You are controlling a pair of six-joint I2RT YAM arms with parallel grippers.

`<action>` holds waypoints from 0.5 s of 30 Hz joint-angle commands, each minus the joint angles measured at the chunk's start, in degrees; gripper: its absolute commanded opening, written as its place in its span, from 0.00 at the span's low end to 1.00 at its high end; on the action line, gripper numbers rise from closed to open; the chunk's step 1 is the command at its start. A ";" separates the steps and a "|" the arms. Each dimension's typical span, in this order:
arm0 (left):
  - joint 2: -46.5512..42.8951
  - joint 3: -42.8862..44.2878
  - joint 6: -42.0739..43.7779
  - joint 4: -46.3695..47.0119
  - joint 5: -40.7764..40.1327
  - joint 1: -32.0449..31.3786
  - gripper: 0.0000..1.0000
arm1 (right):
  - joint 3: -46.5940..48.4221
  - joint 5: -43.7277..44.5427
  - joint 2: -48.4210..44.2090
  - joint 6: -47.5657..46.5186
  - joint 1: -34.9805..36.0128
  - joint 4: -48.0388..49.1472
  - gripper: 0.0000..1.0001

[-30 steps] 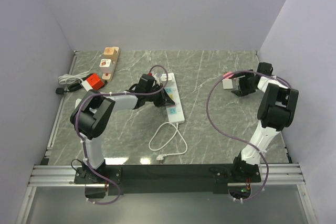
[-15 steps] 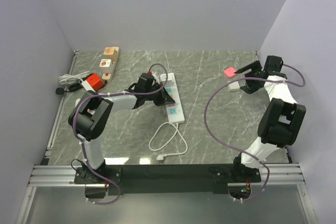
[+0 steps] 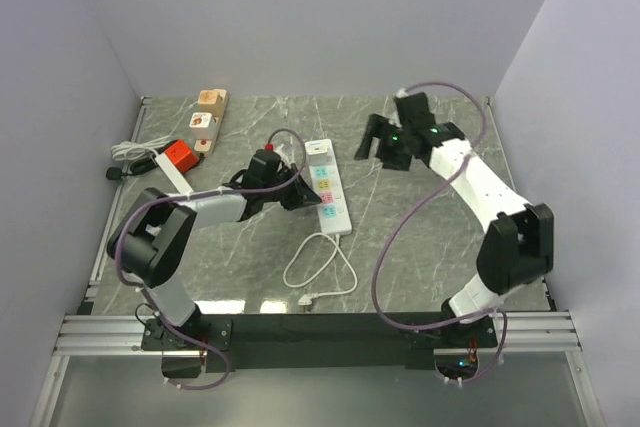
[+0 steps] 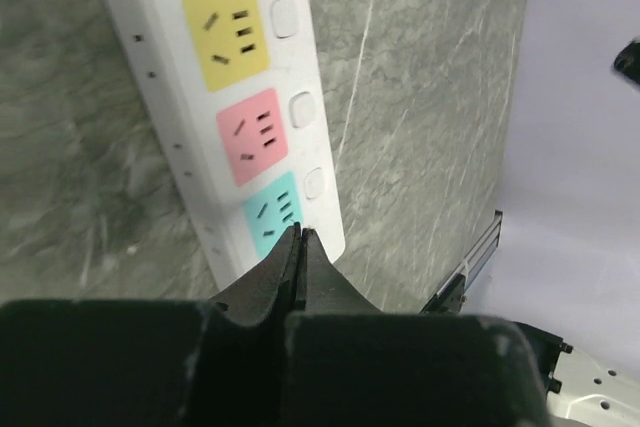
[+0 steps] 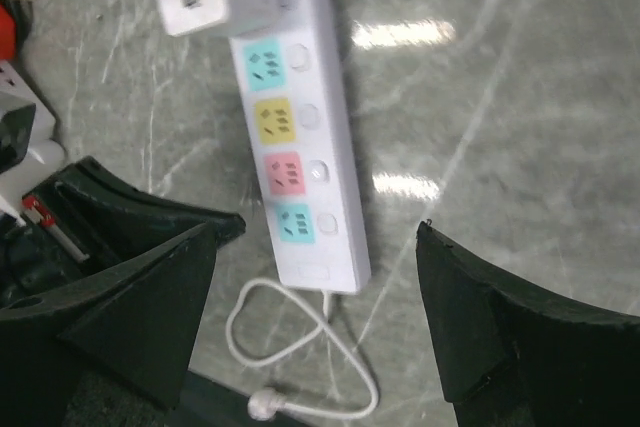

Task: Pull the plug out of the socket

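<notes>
A small black plug (image 3: 113,173) on a thin black cord lies at the far left edge of the table, beside a coiled white cord; whether it sits in a socket I cannot tell. My left gripper (image 3: 303,197) is shut and empty. In the left wrist view its tips (image 4: 298,235) rest over the teal socket of the white power strip (image 4: 240,137). My right gripper (image 3: 378,147) is open and empty above the table, right of the strip (image 3: 330,187). In the right wrist view its gap (image 5: 330,227) frames the strip (image 5: 295,117).
A white charger (image 3: 318,150) is plugged into the strip's far end and also shows in the right wrist view (image 5: 215,2). The strip's white cord (image 3: 320,267) loops toward the near edge. A wooden power strip (image 3: 208,117) and an orange-red block (image 3: 180,155) lie at back left.
My right arm has swung from the far right side to the middle, near the white strip. My left gripper has shifted slightly left along the strip and stays shut.
</notes>
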 commanded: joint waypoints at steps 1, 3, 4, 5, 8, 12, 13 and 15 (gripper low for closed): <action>-5.04 -2.24 -0.78 2.01 -3.92 0.81 0.01 | 9.79 7.82 4.69 -8.49 5.52 -3.79 0.87; -6.71 -2.68 -0.78 1.57 -5.16 1.16 0.01 | 15.86 10.19 9.33 -9.90 6.86 -5.46 0.88; -7.07 -2.86 -0.87 1.40 -5.59 1.25 0.01 | 18.14 10.90 11.36 -11.56 7.38 -5.99 0.88; -8.03 -2.95 -0.95 1.05 -6.56 1.43 0.01 | 20.77 11.51 13.38 -12.36 8.35 -8.17 0.88; -9.52 -3.83 -1.13 0.87 -7.79 1.87 0.01 | 30.97 13.89 21.38 -15.44 10.98 -12.22 0.89; -11.11 -6.11 -1.66 1.74 -8.06 2.83 0.01 | 40.98 16.62 28.85 -17.12 13.27 -13.37 0.91; -11.11 -6.98 -1.66 1.92 -7.80 3.36 0.01 | 42.32 16.62 30.00 -17.20 13.54 -13.46 0.91; -11.11 -7.95 -1.74 2.36 -6.84 3.63 0.01 | 45.65 16.62 32.89 -18.16 14.41 -13.55 0.91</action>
